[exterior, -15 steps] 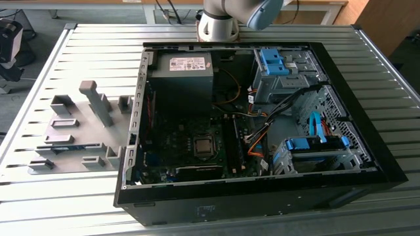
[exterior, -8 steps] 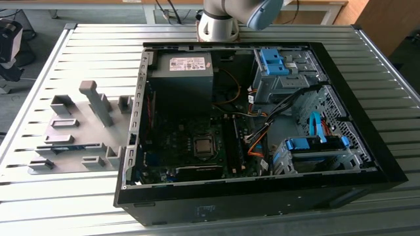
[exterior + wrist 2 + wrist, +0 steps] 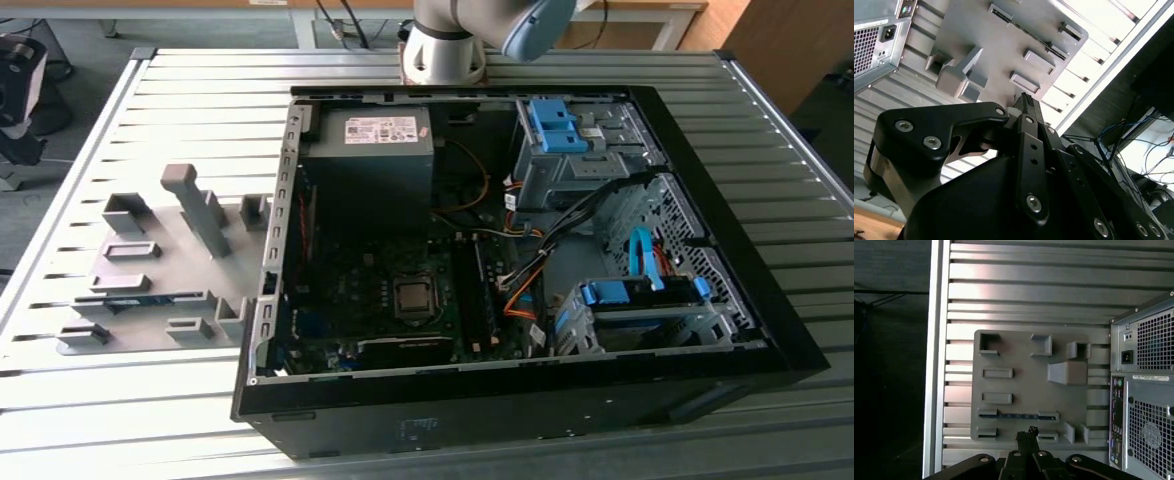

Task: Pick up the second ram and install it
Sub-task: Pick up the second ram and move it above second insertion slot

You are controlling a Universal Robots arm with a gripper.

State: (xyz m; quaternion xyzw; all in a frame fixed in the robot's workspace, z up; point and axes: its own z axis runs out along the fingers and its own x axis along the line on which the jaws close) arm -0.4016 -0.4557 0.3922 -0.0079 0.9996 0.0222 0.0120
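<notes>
While the gripper (image 3: 1026, 432) hung over the grey plate (image 3: 1024, 360), its jaws were seen pressed together on nothing. The ram (image 3: 1016, 416) was seated edge-up in that plate, just ahead of the tips, its long axis crosswise to them. Only its blue edge could be made out; its chips were hidden.

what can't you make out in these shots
1. Ram: first wrist view, seen edge-on in the fixture, so its faces are hidden.
2. Arm: exterior view, cut off by the top edge.
3. Slots: exterior view, too dark to tell whether anything sits in them.
</notes>
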